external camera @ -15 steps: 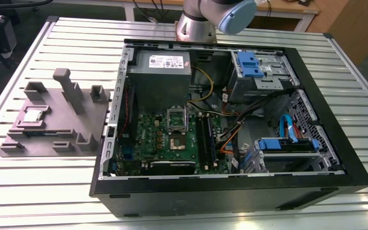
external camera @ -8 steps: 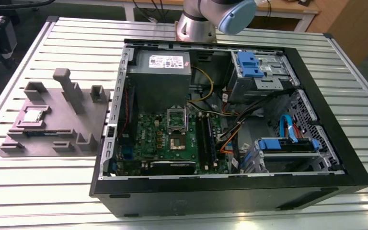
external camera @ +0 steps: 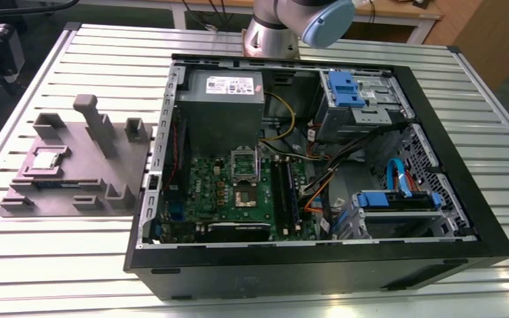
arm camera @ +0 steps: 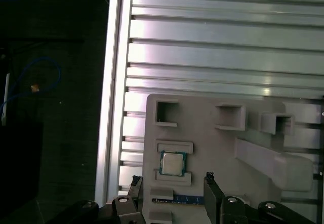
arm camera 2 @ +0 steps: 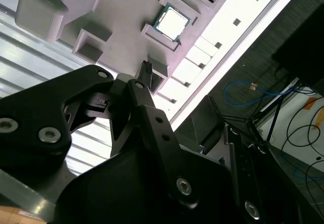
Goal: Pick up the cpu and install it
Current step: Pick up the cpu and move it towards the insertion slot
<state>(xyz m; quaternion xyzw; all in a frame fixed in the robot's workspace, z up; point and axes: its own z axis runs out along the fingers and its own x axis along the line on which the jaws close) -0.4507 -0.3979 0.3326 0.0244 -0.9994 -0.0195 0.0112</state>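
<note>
The cpu (external camera: 47, 159) is a small square chip with a shiny metal top, lying flat in a pocket of the grey tray (external camera: 87, 172) at the exterior view's left. In both wrist views my gripper (arm camera: 172, 179) hangs open above the tray (arm camera: 202, 118), holding nothing. Its two dark fingertips (arm camera: 209, 177) stand off to one side of the cpu (arm camera: 172, 163), well above it. The second wrist view shows the cpu (arm camera 2: 172, 21) beyond the gripper (arm camera 2: 177, 84). In the open computer case, the motherboard socket (external camera: 244, 194) has its frame lifted.
The black computer case (external camera: 325, 258) holds a grey power-supply box (external camera: 222, 99), drive cages with blue latches (external camera: 343, 86), and loose cables (external camera: 325, 179). Upright posts (external camera: 91, 116) rise from the tray. A memory stick (arm camera: 188, 200) lies beside the cpu. The slatted table's edge (arm camera: 114, 82) runs close to the tray.
</note>
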